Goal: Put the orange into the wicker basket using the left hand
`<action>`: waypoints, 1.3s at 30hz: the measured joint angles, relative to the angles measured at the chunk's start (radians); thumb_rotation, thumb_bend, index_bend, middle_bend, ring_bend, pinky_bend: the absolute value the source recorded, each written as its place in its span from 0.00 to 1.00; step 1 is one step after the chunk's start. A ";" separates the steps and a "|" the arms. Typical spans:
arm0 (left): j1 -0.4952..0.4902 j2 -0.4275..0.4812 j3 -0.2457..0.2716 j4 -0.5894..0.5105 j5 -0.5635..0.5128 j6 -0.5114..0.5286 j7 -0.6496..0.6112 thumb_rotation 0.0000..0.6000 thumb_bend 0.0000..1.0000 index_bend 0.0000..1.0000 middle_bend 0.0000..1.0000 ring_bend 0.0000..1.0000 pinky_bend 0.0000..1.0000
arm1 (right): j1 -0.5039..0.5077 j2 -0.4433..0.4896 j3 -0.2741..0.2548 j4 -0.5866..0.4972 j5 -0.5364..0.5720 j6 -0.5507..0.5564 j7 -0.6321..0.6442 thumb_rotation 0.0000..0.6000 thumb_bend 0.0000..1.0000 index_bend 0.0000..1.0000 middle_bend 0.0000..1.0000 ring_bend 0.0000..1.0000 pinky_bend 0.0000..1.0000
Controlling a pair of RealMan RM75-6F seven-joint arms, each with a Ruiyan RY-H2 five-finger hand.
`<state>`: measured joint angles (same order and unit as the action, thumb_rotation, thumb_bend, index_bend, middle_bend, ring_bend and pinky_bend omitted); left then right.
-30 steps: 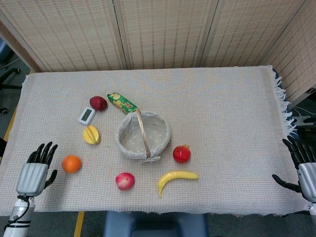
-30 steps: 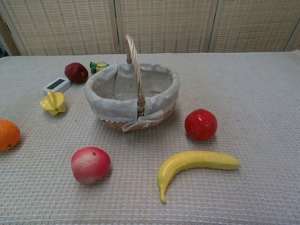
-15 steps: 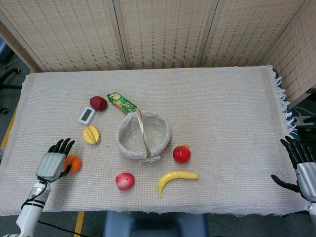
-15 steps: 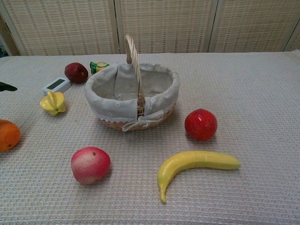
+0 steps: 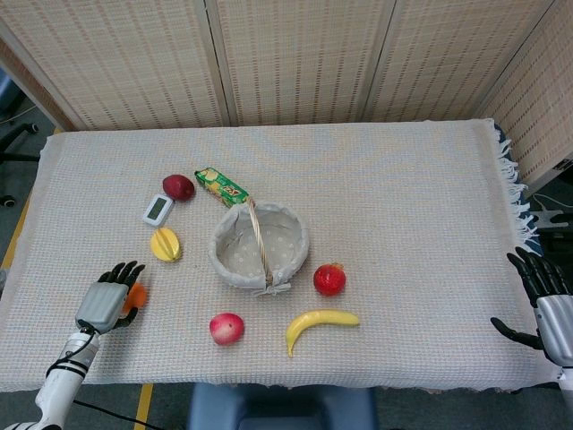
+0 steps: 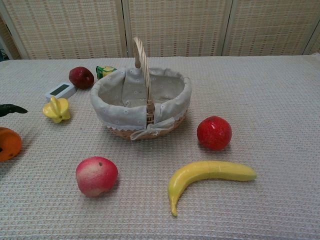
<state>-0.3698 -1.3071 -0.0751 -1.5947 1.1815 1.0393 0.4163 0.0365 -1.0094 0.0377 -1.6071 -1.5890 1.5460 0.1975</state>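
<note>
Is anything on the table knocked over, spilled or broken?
Nothing stands out. The wicker basket stands upright with its handle up, and its liner looks empty. The fruit lies whole around it: orange under the left hand, banana, and the others. The right hand waits at the table edge.

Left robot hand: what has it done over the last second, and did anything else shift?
The left robot hand has moved in from the table's left edge to the orange and now covers most of it, fingers over the top; a firm grip isn't clear. The orange still sits on the cloth. The wicker basket, the other fruit and the right robot hand have stayed as they were.
</note>
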 measured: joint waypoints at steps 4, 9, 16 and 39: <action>-0.019 -0.013 0.001 0.031 -0.025 -0.036 -0.016 1.00 0.38 0.00 0.00 0.00 0.17 | 0.000 -0.001 0.001 0.001 0.001 0.001 -0.001 1.00 0.03 0.00 0.00 0.00 0.06; -0.034 -0.028 0.006 0.057 -0.036 -0.055 -0.030 1.00 0.38 0.00 0.00 0.01 0.18 | 0.000 -0.002 0.001 0.001 0.000 0.002 0.000 1.00 0.03 0.00 0.00 0.00 0.06; -0.046 -0.053 0.008 0.095 -0.042 -0.061 -0.048 1.00 0.38 0.05 0.05 0.25 0.41 | -0.001 -0.002 0.000 0.004 -0.005 0.008 0.006 1.00 0.03 0.00 0.00 0.00 0.06; -0.118 -0.136 -0.110 0.072 0.293 0.303 -0.029 1.00 0.40 0.17 0.17 0.44 0.57 | 0.000 -0.002 -0.008 0.006 -0.012 0.005 0.000 1.00 0.03 0.00 0.00 0.00 0.06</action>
<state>-0.4880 -1.4433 -0.1855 -1.5230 1.4745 1.3419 0.3875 0.0369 -1.0114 0.0300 -1.6007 -1.6012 1.5509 0.1978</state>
